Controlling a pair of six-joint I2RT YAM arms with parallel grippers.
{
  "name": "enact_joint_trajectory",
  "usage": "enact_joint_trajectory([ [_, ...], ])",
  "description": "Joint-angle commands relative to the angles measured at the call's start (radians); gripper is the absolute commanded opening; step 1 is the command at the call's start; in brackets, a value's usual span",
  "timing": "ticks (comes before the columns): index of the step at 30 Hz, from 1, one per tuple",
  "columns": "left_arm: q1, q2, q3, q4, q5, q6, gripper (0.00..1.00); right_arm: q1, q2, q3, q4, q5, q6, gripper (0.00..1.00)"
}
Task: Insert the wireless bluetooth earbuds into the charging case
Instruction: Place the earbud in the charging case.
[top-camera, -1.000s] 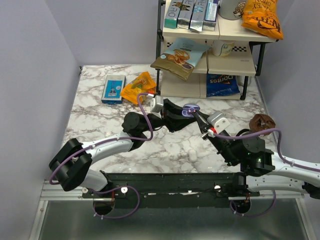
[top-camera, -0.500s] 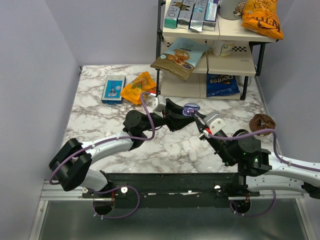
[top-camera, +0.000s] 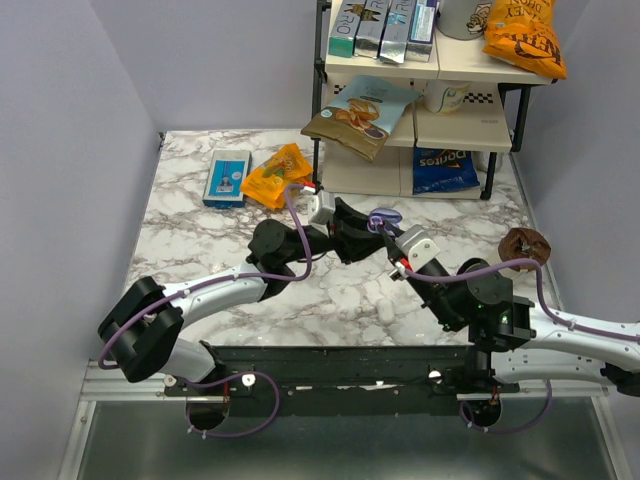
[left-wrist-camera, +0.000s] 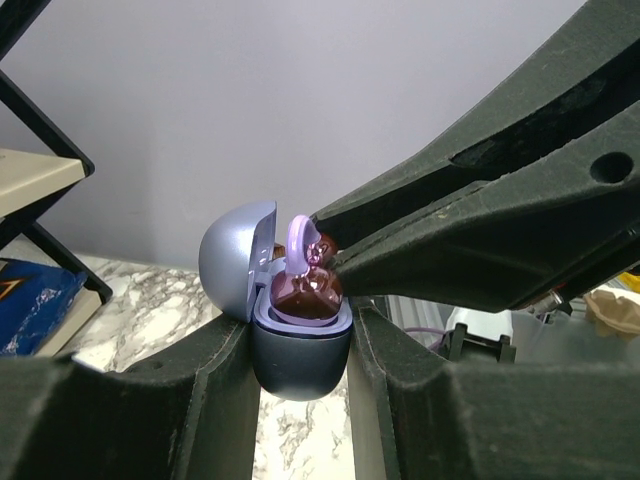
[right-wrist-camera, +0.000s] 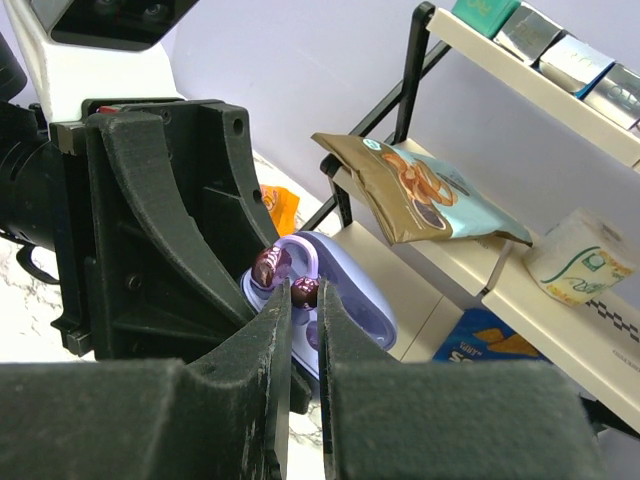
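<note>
Your right gripper (right-wrist-camera: 305, 292), pinching an earbud (left-wrist-camera: 298, 238), has slid left to the charging case (left-wrist-camera: 298, 372) your left gripper (left-wrist-camera: 300, 345) clamps: seat it.

The charging case (left-wrist-camera: 300, 365) sits between the fingers of the left gripper (left-wrist-camera: 300, 340) above the table's (top-camera: 190, 240) middle. An earbud (left-wrist-camera: 298, 240) at its open top is pinched in the right gripper (right-wrist-camera: 303, 292), which comes from the right. A shelf rack (top-camera: 455, 128) stands behind them.
</note>
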Motion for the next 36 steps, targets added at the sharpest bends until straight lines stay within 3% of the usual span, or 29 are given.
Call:
enact_joint_trajectory([
  [1,-0.009,-0.013,0.036,0.012,0.008,0.024,0.0,-0.001,0.009,0.0,0.0,0.0,-0.014,0.01],
  [28,-0.009,-0.047,0.033,0.014,0.002,0.053,0.0,0.0,-0.033,-0.01,-0.129,-0.02,-0.009,0.01],
  [36,-0.009,-0.05,0.028,0.017,0.002,0.056,0.0,0.0,-0.034,-0.004,-0.147,-0.041,0.003,0.06],
])
